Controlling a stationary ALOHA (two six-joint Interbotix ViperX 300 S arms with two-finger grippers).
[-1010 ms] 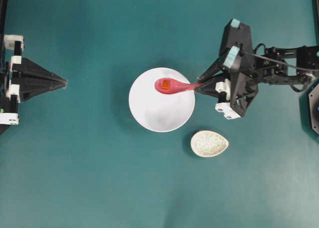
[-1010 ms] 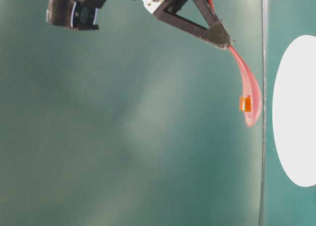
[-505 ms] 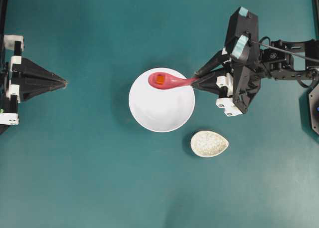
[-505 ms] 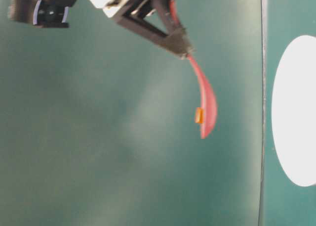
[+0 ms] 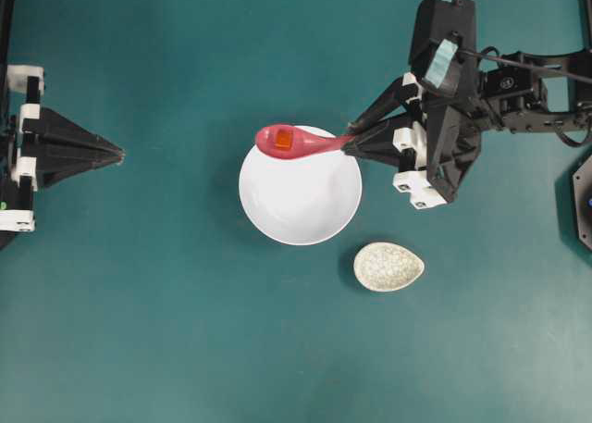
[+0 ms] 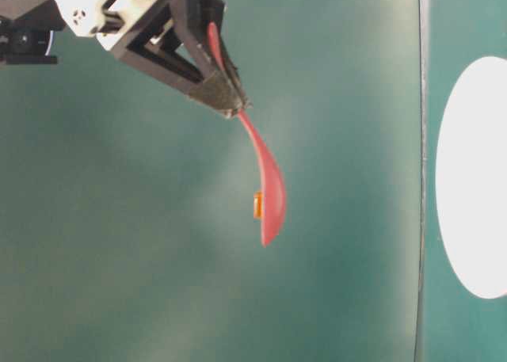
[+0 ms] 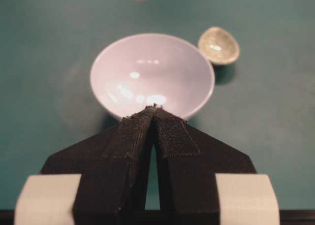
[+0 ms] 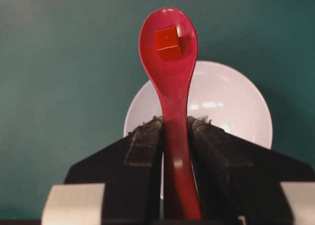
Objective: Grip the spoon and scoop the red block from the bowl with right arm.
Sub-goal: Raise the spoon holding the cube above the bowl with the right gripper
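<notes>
Gripping the spoon by its handle, the right gripper holds the red block over the bowl's twelve o'clock rim; from the right wrist, jaws clamp the glossy, probably slippery handle.

A glossy pink-red spoon, smooth like glazed ceramic or hard plastic, carries a small red block with flat, slightly shiny faces. The white bowl is smooth and glossy, with bright light spots on its inner wall, while the small teardrop dish is off-white, speckled and glazed. The right gripper and left gripper are matt black plastic with rough, fabric-like pads at the tips and white plastic fittings, above a matt teal table.
</notes>
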